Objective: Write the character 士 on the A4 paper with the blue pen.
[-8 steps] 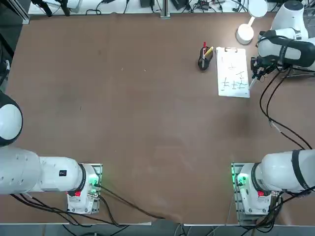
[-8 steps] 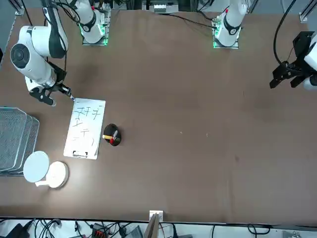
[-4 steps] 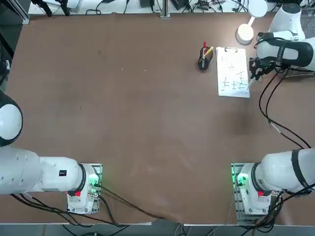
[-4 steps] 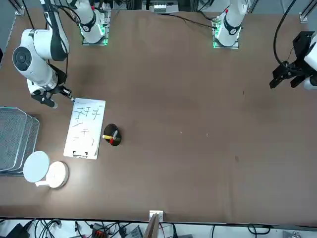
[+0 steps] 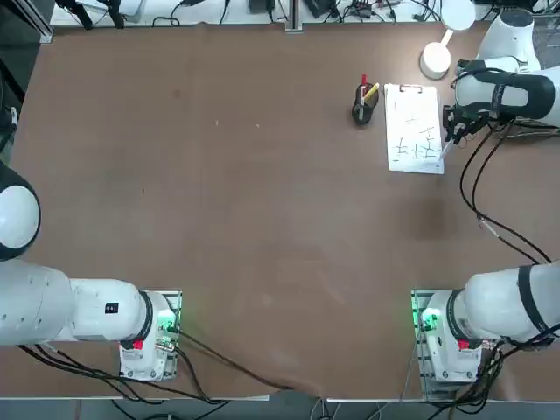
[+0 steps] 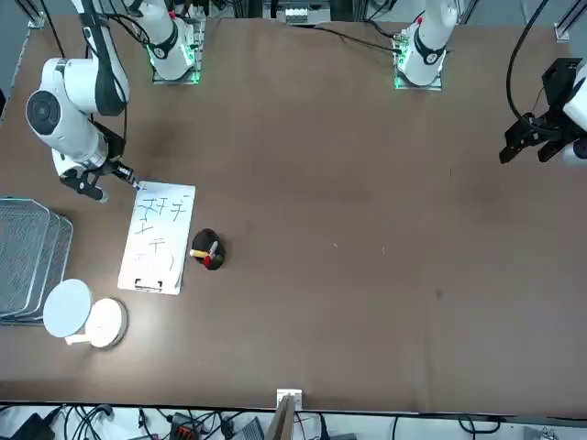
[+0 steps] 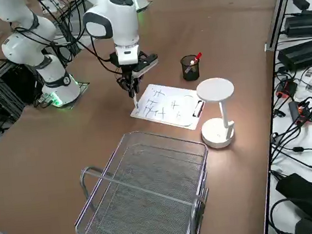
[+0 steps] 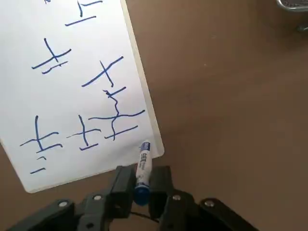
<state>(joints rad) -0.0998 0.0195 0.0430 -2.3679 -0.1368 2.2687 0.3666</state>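
Right side view: black cup (image 7: 190, 67) with red pen (image 7: 195, 58).

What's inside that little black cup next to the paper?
The black cup holds a red pen and a yellow pen, both sticking out of the top. Their lower ends and the cup's bottom are hidden by its wall.

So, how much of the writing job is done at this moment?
Done: several blue cross-like characters on the white A4 paper sheet. In hand: the right claw is shut on the slim blue pen, its tip at the sheet's corner near the robot. Left: whether another 士 follows, I cannot tell.
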